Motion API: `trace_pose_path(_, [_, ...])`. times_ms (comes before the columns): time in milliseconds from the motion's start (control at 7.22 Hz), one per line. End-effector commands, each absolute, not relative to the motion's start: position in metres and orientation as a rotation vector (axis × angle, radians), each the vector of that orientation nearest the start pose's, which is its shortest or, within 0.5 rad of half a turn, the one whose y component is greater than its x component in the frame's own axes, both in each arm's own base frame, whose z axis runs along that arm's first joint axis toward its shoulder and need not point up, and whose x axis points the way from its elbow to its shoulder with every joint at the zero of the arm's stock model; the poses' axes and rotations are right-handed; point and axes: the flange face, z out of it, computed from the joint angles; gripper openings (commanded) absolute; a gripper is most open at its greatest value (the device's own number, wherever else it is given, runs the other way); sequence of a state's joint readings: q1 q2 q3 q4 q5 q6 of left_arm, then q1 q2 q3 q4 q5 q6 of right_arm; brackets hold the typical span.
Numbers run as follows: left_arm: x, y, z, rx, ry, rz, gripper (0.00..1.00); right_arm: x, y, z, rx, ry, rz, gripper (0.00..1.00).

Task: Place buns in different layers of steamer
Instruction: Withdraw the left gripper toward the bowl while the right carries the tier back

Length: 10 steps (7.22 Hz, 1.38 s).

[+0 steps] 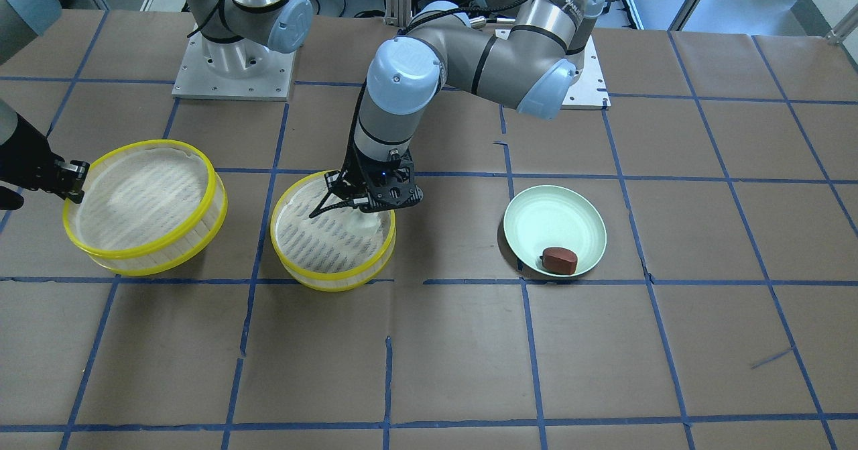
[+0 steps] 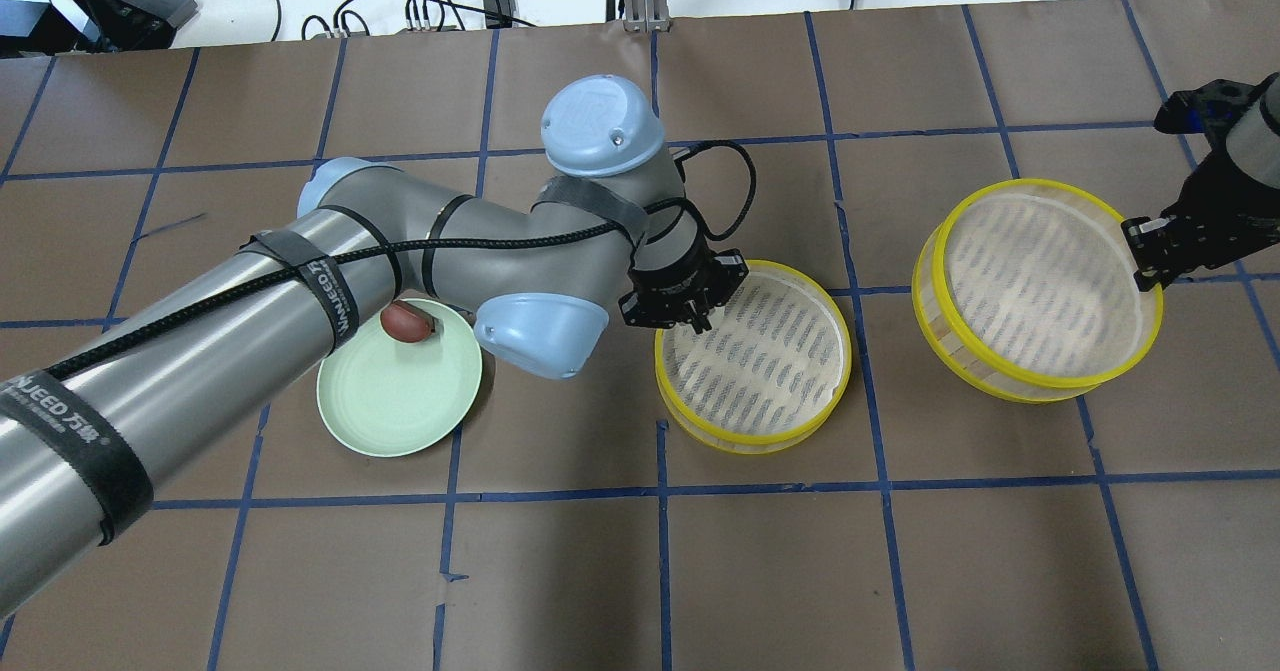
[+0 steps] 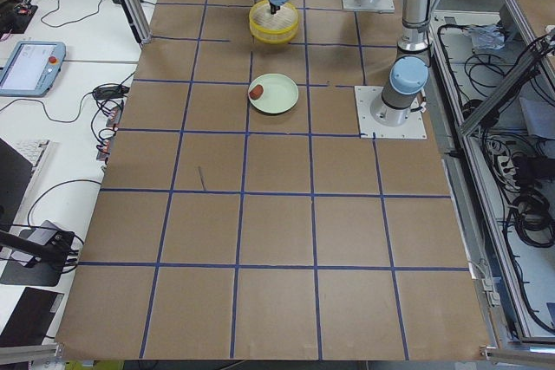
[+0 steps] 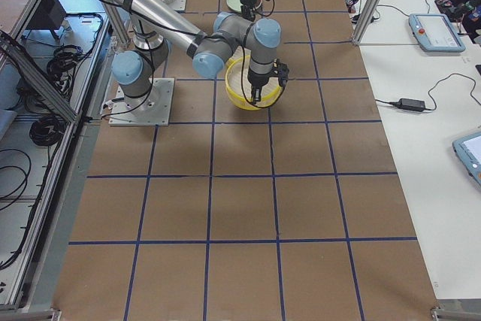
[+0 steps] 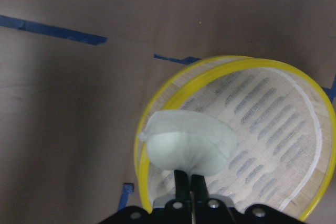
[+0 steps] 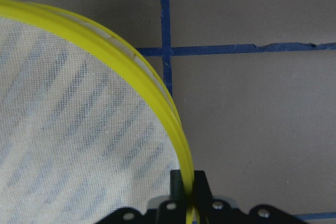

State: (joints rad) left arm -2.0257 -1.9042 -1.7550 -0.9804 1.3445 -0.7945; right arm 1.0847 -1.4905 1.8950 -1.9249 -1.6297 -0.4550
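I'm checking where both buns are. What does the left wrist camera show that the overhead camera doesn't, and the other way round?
Only the left wrist view shows the white bun, at the left gripper's tips over the middle tier. Only the overhead shows the brown bun on the green plate, and the right gripper clamping the tilted second tier's rim. Both show the middle tier's yellow rim and slatted floor.

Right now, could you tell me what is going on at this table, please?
The left tool holds the white bun just over the middle steamer tier, which sits flat. The right tool is clamped on the rim of the other tier, which is tilted. The brown bun lies on the green plate, untouched.
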Motion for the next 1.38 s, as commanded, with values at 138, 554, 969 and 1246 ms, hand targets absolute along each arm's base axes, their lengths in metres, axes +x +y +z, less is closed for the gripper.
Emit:
trace_pose_path(138, [-0.404, -0.446, 0.304, -0.545, 3.337, 0.064, 1.00, -0.117, -0.492, 0.327, 0.049, 3.167, 0.118, 0.10])
trace_pose_path(554, [-0.259, -0.496, 0.356, -0.052, 3.308, 0.001, 1.00, -0.088, -0.497, 0.336, 0.035, 3.181, 0.088, 0.10])
trace_pose_path(969, [-0.106, -0.523, 0.368, 0.015, 3.304, 0.044, 1.00, 0.056, -0.514, 0.345, -0.043, 3.222, 0.042, 0.10])
trace_pose_path(1246, [-0.052, -0.543, 0.329, 0.004, 3.289, 0.128, 1.00, 0.139, -0.516, 0.323, -0.081, 3.224, 0.093, 0.09])
